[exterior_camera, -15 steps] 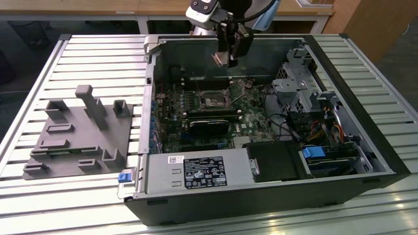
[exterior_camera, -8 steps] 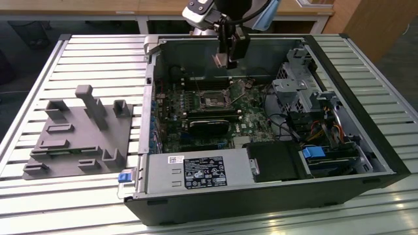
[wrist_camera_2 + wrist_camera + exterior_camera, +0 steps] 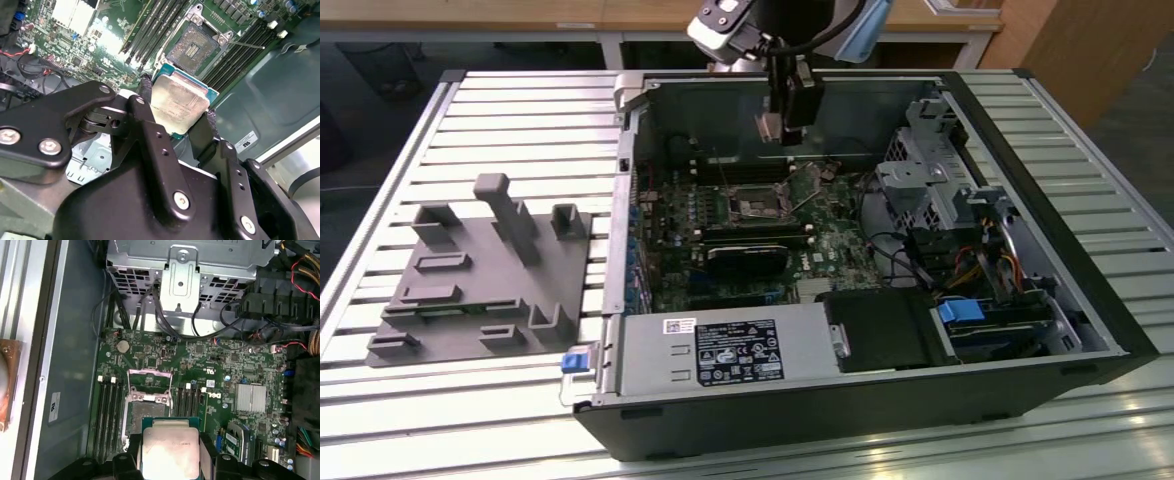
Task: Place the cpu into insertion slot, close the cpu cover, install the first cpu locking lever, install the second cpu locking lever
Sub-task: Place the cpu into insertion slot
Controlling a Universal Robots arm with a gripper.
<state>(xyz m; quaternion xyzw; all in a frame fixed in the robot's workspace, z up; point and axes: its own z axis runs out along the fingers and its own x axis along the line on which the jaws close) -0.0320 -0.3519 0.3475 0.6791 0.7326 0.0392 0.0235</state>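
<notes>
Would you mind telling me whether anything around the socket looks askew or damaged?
Nothing stands out. The gripper holds the cpu above the board; the insertion slot lies open, its cpu cover raised.

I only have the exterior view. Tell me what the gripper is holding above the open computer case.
Observer: In the second wrist view the gripper is shut on the cpu, pinched by two opposite edges, with its metal top facing the camera.
Operator: Check the insertion slot for me.
Observer: In the second wrist view the insertion slot is bare and its dark centre is uncovered. The cpu is apart from it, not seated.
Operator: Report the cpu cover.
Observer: In the first wrist view the cpu cover looks swung open, off the slot.
</notes>
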